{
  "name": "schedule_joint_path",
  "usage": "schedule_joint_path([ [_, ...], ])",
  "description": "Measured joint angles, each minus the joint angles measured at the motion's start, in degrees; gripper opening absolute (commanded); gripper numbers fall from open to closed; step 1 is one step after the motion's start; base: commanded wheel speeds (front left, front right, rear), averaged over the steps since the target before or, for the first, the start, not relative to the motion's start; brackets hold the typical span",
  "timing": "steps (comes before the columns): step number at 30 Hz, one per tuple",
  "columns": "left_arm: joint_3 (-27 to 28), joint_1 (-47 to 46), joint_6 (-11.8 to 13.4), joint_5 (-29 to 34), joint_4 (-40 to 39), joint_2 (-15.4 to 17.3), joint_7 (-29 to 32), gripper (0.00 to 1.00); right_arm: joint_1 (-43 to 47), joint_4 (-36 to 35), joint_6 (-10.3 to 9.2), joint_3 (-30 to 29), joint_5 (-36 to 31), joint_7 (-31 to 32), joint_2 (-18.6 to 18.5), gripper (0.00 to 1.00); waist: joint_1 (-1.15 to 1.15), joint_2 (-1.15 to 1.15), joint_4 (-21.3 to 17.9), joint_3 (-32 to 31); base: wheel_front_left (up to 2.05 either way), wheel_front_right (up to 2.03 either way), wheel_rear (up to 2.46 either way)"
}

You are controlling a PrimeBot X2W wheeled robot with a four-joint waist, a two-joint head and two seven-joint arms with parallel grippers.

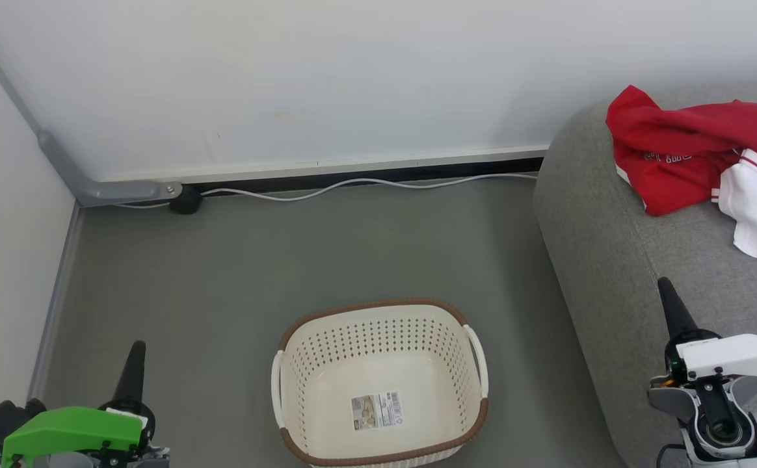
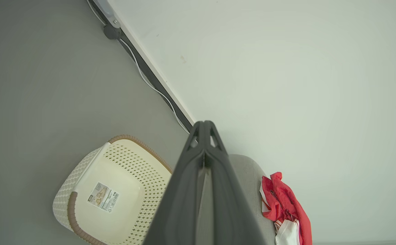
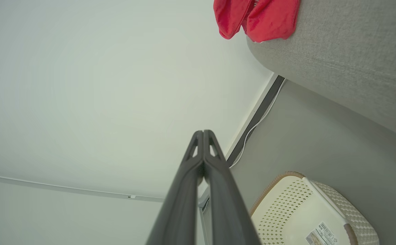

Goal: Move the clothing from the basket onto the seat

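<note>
Clothing (image 1: 697,156) was seen lying on the seat (image 1: 612,260), bunched at the end nearest the wall (image 1: 287,78). It was a red heap with a white panel tucked at its right. In the right wrist view a red fold was seen lapping over the sofa's rounded end. The bulk was carried on the cushion, so a slide-off was judged unlikely.

Basket (image 1: 378,303) was seen upright on the floor (image 1: 222,273), just beside the seat. It was empty, with only the paper label (image 1: 376,411) on its bottom. That spot was judged to have been chosen to keep the reach between the two short. Transfer was judged not yet done, with the clothing left to lift.

Left end effector (image 1: 136,351) was seen fully closed, fingers pressed flat together, nothing gripped. It was held low at the left, well apart from the basket.

Right end effector (image 1: 668,292) was seen in the same state, closed tight and empty. It was held over the front of the seat, near the clothing but clear of it.

Both sets of fingers were pointed forward, nearly level. That was read as a rest pose, not an approach.

Cable (image 1: 352,184) was run along the skirting, well clear of everything.
</note>
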Motion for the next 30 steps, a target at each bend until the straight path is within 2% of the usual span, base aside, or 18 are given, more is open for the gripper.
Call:
schedule_joint_path([
  [30,5.2,-3.8,-2.3,-17.1,2.7,-2.9,5.6,0.00,-1.4,-0.5,2.18,-4.2,23.0,5.4,0.7,0.00,0.00,0.00,0.5,0.5,0.00,0.00,0.00],
])
